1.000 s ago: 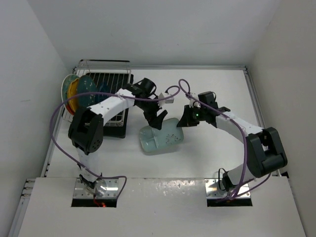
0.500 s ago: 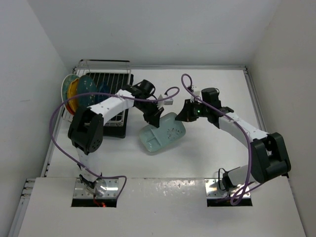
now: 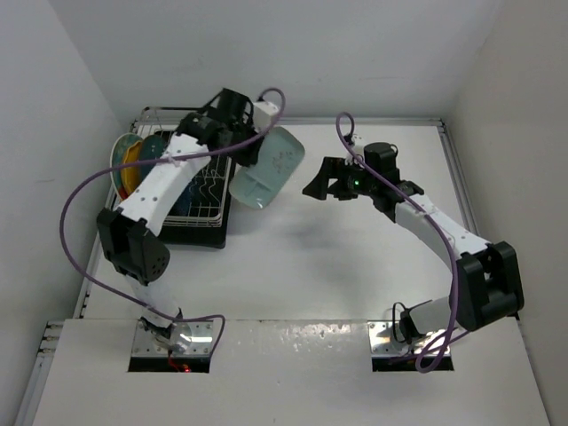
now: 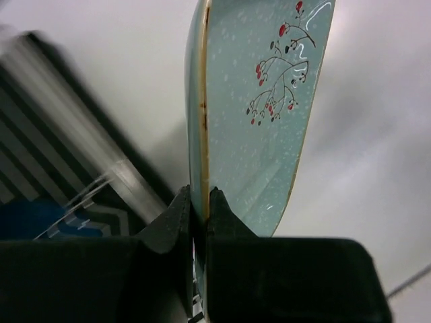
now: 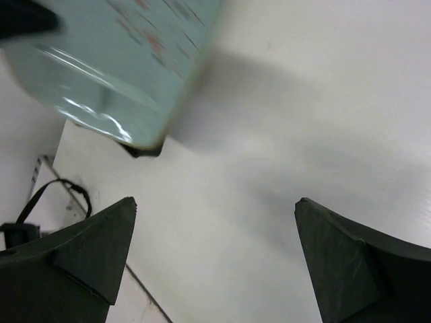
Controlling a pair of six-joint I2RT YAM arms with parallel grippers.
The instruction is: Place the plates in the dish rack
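A pale mint plate (image 3: 269, 167) with a red berry sprig hangs tilted on edge above the table, just right of the dish rack (image 3: 202, 202). My left gripper (image 3: 251, 146) is shut on its rim; the left wrist view shows both fingers pinching the plate's (image 4: 269, 101) edge at the left gripper (image 4: 200, 198). My right gripper (image 3: 321, 185) stands open and empty to the plate's right, apart from it. The right gripper (image 5: 215, 208) looks at bare table, with the mint plate (image 5: 121, 60) at upper left. A yellow plate (image 3: 130, 161), a teal plate (image 3: 155, 151) and a dark blue plate (image 3: 185, 158) stand in the rack's left end.
The rack sits on a black drip tray (image 3: 213, 236) at the table's back left, against the left wall. Purple cables loop from both arms, one (image 3: 80, 222) out over the rack's left side. A raised rim (image 3: 457, 186) runs along the table's right edge.
The right gripper opened and let go of the mint plate. The left gripper shut on it, lifted it higher and swung it back and left toward the rack.
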